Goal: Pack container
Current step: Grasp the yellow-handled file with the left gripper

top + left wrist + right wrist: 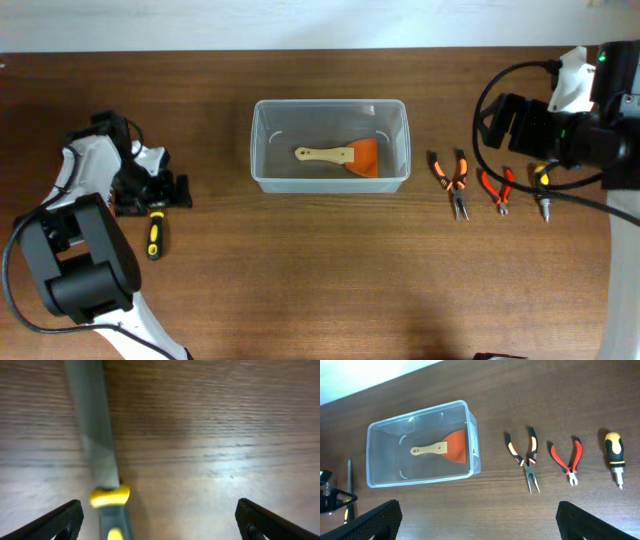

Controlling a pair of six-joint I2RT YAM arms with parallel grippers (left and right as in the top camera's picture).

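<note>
Your clear rectangular plastic container [330, 102], holding an orange-bladed, wooden-handled scraper [345, 155], sits between both pincers. Your left pincer [160, 522] is spread over a grey steel file [92, 435]. Your right pincer [477, 521] is spread too.

Wooden table [320, 300] bears container [300, 184], pliers [457, 183], cutters [498, 190], screwdriver [543, 196], file [154, 236].

One clear container [330, 104]. One wooden-handled scraper [340, 155] with an orange blade. Two pairs of pliers: one long-nose pair [452, 180], one smaller cutting pair [497, 188]. One stubby screwdriver [615, 457]. One file [92, 425] with a yellow-and-black handle. One desk [330, 270].
</note>
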